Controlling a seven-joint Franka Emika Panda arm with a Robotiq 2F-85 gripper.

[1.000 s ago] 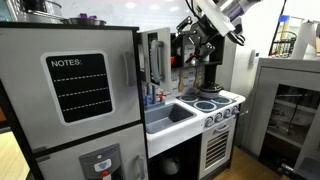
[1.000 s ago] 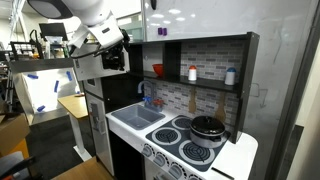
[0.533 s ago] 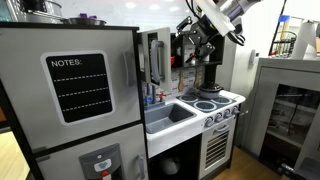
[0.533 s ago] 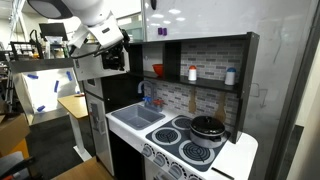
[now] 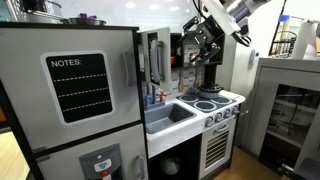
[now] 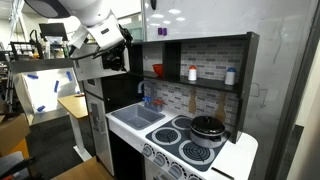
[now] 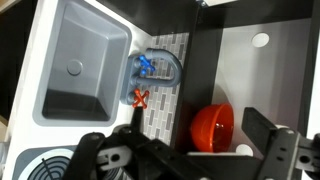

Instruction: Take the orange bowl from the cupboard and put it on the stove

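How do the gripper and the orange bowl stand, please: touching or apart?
Apart. In an exterior view the gripper hangs outside the cupboard, with clear space before the orange bowl.

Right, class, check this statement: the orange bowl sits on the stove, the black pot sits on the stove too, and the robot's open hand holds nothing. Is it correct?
One detail is wrong: the orange bowl sits on the cupboard shelf, not on the stove, as the wrist view shows. The black pot sits on the stove, and the open hand holds nothing.

Small red-orange bowl (image 7: 212, 128) on the dark cupboard (image 6: 205, 41) shelf, white stove (image 6: 238, 152) below.
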